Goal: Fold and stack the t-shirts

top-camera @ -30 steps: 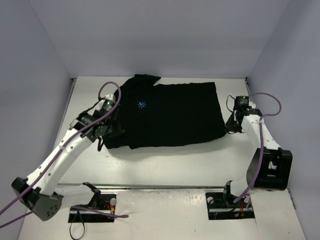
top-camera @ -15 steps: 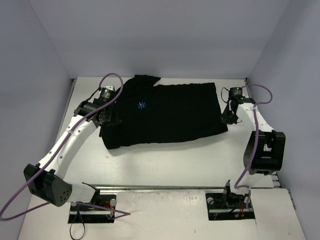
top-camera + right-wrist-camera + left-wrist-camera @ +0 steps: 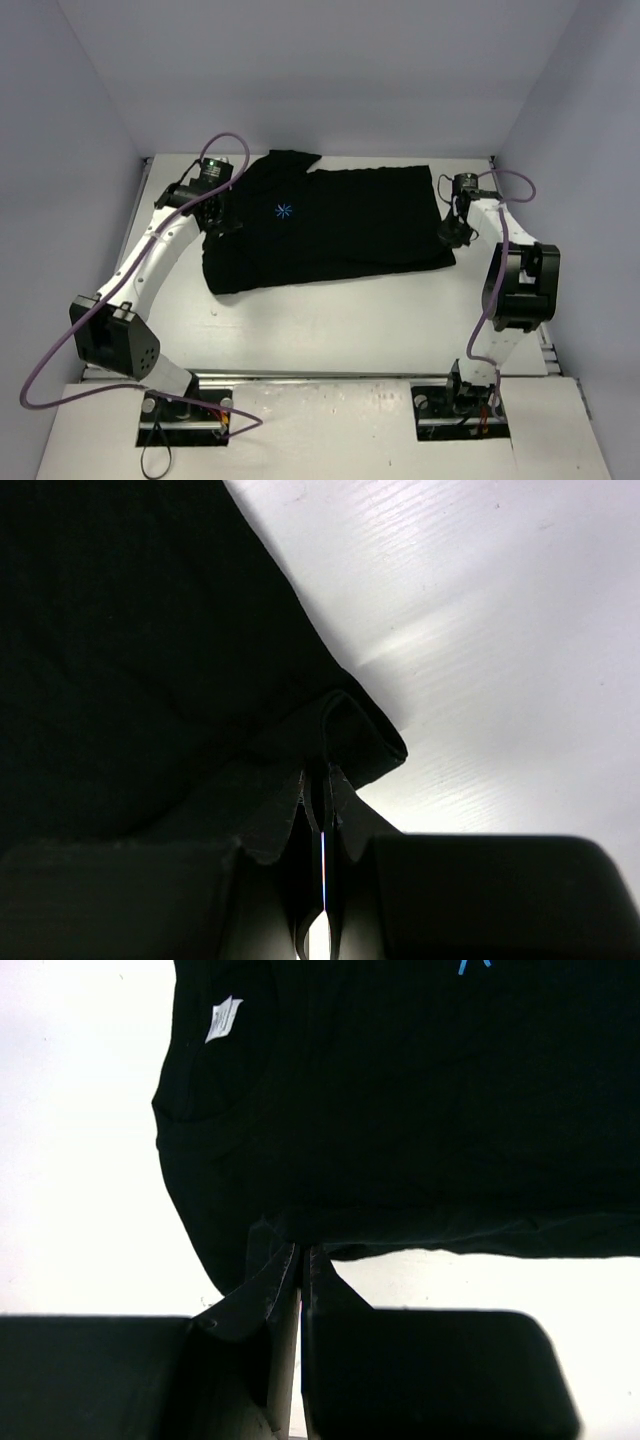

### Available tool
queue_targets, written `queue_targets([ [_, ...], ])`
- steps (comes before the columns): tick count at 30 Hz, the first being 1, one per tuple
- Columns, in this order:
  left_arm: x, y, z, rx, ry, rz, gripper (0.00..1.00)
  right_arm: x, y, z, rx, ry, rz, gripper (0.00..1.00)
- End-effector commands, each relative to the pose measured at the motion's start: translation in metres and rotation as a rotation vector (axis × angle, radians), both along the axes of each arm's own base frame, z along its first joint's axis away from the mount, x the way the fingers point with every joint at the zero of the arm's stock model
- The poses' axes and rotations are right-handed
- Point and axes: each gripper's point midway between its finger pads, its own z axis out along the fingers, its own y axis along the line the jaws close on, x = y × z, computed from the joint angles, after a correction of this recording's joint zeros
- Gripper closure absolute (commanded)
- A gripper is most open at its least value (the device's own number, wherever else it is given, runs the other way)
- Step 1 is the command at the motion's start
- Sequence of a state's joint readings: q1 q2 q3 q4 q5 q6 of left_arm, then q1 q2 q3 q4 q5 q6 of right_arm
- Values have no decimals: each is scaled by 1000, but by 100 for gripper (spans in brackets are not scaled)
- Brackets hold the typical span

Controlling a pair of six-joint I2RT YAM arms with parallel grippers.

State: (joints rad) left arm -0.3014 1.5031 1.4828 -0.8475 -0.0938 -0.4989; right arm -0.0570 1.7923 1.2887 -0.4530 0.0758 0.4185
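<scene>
**Base plates:** two, the left (image 3: 185,415) and the right (image 3: 462,410), are seen at the bottom edge of the overhead view, each with an arm rising from it.

**Table** (image 3: 340,320): white, bare across the lower middle of the overhead view.

**Left gripper** (image 3: 301,1250): its fingers are pressed together, and a fold of the black cloth's edge is pinched between them. In the overhead view it is placed at the garment's left side (image 3: 220,224), left of centre.

**Right gripper** (image 3: 323,770): its fingers are likewise pressed together, and a doubled-over corner of cloth is caught in them. From overhead it is found at the garment's right edge (image 3: 447,232), right of centre.

**T-shirt** (image 3: 340,225): black and short-sleeved, spread flat on the table in the middle of the overhead view, between the two grippers. The near edge is raised well up at the left pinched point and slightly at the right one.

**Logo** (image 3: 284,210): a small light-blue star, set on the chest left of centre.

**Label** (image 3: 223,1018): white, seen at the upper left of the left wrist view.

**Back wall** (image 3: 320,70): plain and pale, across the top.
</scene>
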Motion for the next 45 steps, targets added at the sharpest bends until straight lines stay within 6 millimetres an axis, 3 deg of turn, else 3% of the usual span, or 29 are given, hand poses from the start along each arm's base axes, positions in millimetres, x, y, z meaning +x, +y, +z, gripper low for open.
queue_targets([
  [1, 29, -3, 33, -15, -132, -36, 100, 12, -10, 13, -39, -33, -23, 100],
  [9, 56, -12, 41, 11, -157, -112, 100, 12, -14, 7, -38, -18, -29, 100],
  [25, 92, -20, 20, 65, -116, -186, 100, 12, -15, -11, -38, 27, -36, 100],
  [35, 108, -21, 36, 88, -167, -192, 100, 26, -16, 6, -20, -30, -53, 100],
  [42, 119, -22, 28, 104, -158, -199, 100, 39, -13, 5, 9, -44, -67, 96],
  [45, 124, -21, 21, 119, -144, -202, 96, 50, -10, 9, 25, -65, -66, 89],
])
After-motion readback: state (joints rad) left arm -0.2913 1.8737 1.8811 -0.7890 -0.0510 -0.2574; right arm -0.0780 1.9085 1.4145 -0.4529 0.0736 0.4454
